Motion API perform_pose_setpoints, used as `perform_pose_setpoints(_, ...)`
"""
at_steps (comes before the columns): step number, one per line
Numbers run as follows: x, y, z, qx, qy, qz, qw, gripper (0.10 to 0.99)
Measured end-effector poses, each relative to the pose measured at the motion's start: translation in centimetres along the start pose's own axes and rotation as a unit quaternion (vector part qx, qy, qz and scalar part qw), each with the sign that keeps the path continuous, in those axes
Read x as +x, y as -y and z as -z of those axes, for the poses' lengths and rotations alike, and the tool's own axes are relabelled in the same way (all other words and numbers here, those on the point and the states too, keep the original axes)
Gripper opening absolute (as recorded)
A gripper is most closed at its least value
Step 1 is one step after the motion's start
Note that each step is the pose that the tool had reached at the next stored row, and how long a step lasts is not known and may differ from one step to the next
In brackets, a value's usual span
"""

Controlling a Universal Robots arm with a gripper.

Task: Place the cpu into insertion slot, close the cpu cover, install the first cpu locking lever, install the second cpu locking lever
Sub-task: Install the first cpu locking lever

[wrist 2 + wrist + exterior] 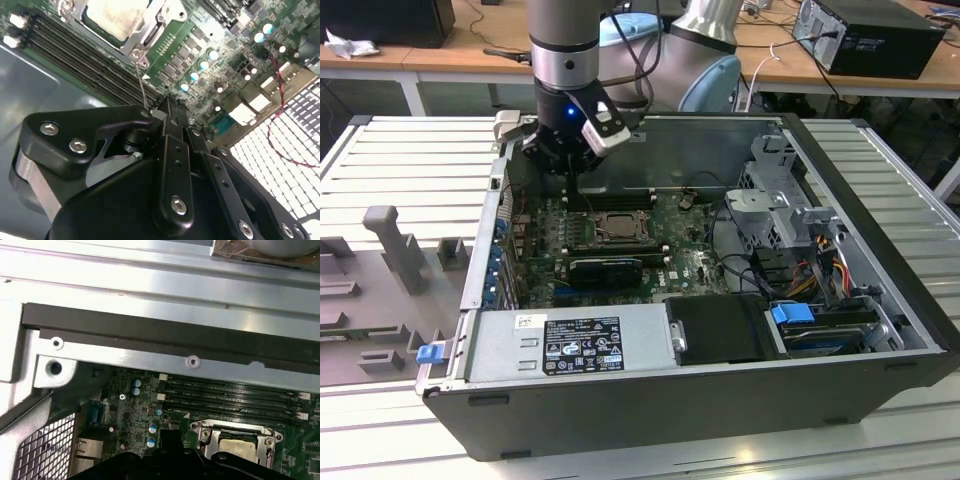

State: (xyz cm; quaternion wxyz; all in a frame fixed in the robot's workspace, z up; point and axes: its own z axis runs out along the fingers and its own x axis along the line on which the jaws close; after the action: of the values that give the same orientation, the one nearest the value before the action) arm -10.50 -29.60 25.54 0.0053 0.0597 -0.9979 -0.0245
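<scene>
Seated cpu point(235, 447) beside memory slots point(227, 397)

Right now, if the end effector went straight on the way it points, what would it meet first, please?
Probably the green circuit board beside the insertion slot, near the memory slots; depth is unclear, so the thin locking lever by the end effector could touch first.

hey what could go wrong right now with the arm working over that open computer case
The gripper sits close to a thin wire lever beside the cpu; a misjudged push might bend it or let it slip off. The memory slots and small capacitors lie right alongside, so a sideways drift could knock them. A loose red cable might snag the arm.
</scene>
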Motion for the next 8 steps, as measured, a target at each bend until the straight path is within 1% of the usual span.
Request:
perform_pose_setpoints(2,-0.44,0.05,0.0,0.0,0.0002,-0.004,1.0,0.106)
perform_pose_setpoints(5,-0.72,0.09,0.01,-0.0002,0.0002,-0.004,1.0,0.106)
perform_pose_setpoints(8,-1.16,0.14,0.02,-0.0001,0.0002,-0.004,1.0,0.106)
